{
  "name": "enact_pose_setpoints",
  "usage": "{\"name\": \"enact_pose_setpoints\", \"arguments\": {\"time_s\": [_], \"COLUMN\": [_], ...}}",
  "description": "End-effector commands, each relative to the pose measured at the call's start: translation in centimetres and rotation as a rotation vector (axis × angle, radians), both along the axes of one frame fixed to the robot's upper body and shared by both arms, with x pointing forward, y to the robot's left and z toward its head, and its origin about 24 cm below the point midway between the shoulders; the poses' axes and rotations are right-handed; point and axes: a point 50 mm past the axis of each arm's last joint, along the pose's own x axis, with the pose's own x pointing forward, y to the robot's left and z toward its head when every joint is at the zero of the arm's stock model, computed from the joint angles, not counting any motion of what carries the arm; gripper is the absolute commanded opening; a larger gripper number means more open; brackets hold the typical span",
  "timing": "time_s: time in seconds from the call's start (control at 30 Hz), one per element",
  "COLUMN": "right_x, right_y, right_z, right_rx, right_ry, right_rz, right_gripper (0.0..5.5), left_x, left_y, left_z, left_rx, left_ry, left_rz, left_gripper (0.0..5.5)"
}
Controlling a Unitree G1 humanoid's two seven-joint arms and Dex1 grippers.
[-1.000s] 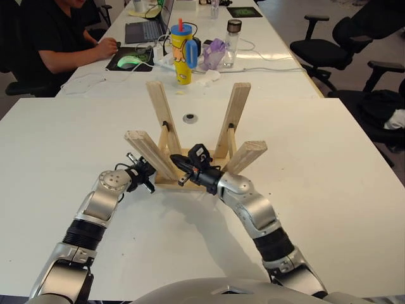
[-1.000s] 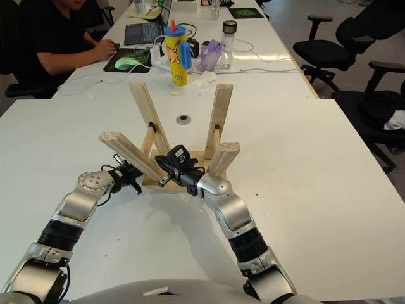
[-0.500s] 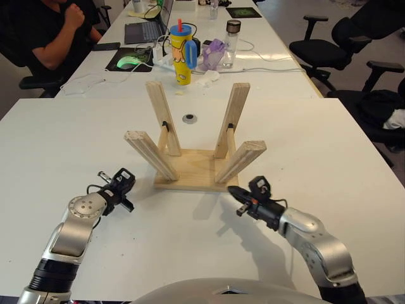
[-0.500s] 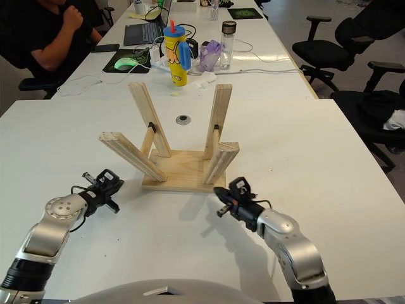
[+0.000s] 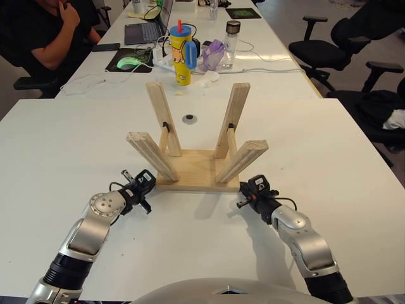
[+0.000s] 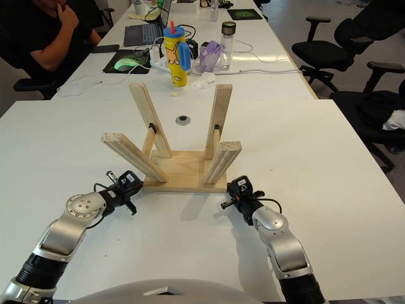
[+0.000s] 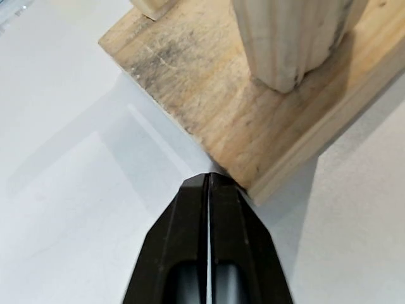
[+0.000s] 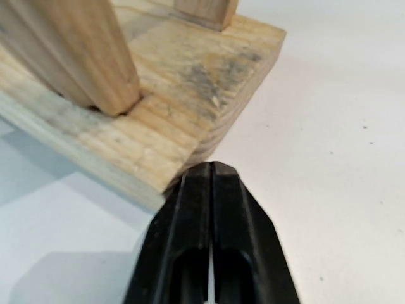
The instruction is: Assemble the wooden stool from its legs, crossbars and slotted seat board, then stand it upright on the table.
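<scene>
Wooden stool (image 5: 197, 170) sits upside down mid-desk (image 5: 63, 139), seat board (image 6: 183, 172) flat, four legs (image 5: 234, 120) splayed upward. Left gripper (image 7: 209, 180) is clenched and empty at the board's near left corner. Right gripper (image 8: 211, 166) is clenched and empty at the near right corner.

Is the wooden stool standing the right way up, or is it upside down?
Upside down. The stool has its seat board lying flat on the table, and its four legs stick up into the air, splayed outward.

Office: long desks, laptop (image 5: 147, 29), swivel chairs (image 5: 329, 47).
</scene>
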Motion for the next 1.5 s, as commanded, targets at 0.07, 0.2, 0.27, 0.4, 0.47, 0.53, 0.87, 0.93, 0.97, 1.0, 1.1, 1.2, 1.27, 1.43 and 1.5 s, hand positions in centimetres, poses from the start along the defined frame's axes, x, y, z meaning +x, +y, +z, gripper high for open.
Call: {"name": "enact_pose_setpoints", "arguments": {"time_s": [0.07,0.2,0.27,0.4,0.47,0.53,0.87,0.93,0.97,1.0,1.1,1.2,1.27,1.43,1.5], "right_x": [-0.3,-0.9,-1.0,-1.1,-0.9,-0.7,0.4,1.3,2.2,3.1,5.5,5.6,5.4,5.3,4.9], "right_y": [3.7,4.7,4.8,4.4,4.1,3.8,2.3,1.6,1.0,0.1,-4.4,-7.7,-8.3,-7.8,-8.0], "right_z": [1.1,4.6,7.2,11.1,12.9,14.0,17.2,16.0,15.0,13.9,10.0,8.4,7.6,6.7,6.1], "right_rx": [0.164,0.316,0.385,0.469,0.52,0.552,0.598,0.49,0.424,0.364,0.075,0.066,0.08,0.098,0.086], "right_ry": [0.017,0.031,0.037,0.077,0.079,0.088,0.073,0.072,0.069,0.075,0.027,-0.004,0.0,0.003,0.019], "right_rz": [0.2,0.366,0.486,0.667,0.726,0.757,0.779,0.675,0.583,0.483,0.151,0.001,-0.023,-0.002,-0.007], "right_gripper": [0.0,0.0,0.0,0.0,0.0,0.0,0.0,0.0,0.0,0.0,0.0,0.44,0.74,1.48,1.74], "left_x": [-1.7,-2.2,-2.8,-2.9,-2.3,-2.1,-1.0,-0.8,-0.8,-0.9,-0.9,-1.1,-1.4,-2.8,-3.1], "left_y": [-3.1,-5.3,-5.7,-5.3,-4.8,-4.6,-1.7,-1.4,-1.1,-0.8,1.0,3.6,4.7,4.9,4.8], "left_z": [-1.0,4.0,7.7,12.0,13.7,14.7,17.3,16.4,15.7,15.0,13.0,12.8,12.3,9.1,8.9], "left_rx": [-0.247,-0.6,-0.763,-0.865,-0.89,-0.898,-0.816,-0.766,-0.722,-0.669,-0.54,-0.618,-0.628,-0.51,-0.519], "left_ry": [0.214,0.265,0.292,0.304,0.281,0.27,0.187,0.189,0.181,0.173,0.097,0.101,0.114,0.159,0.14], "left_rz": [-0.115,-0.268,-0.403,-0.564,-0.588,-0.604,-0.523,-0.491,-0.472,-0.46,-0.401,-0.349,-0.337,-0.293,-0.287], "left_gripper": [0.01,0.01,0.01,0.01,0.01,0.01,0.01,0.01,0.01,0.01,0.21,0.59,0.88,1.57,1.82]}}
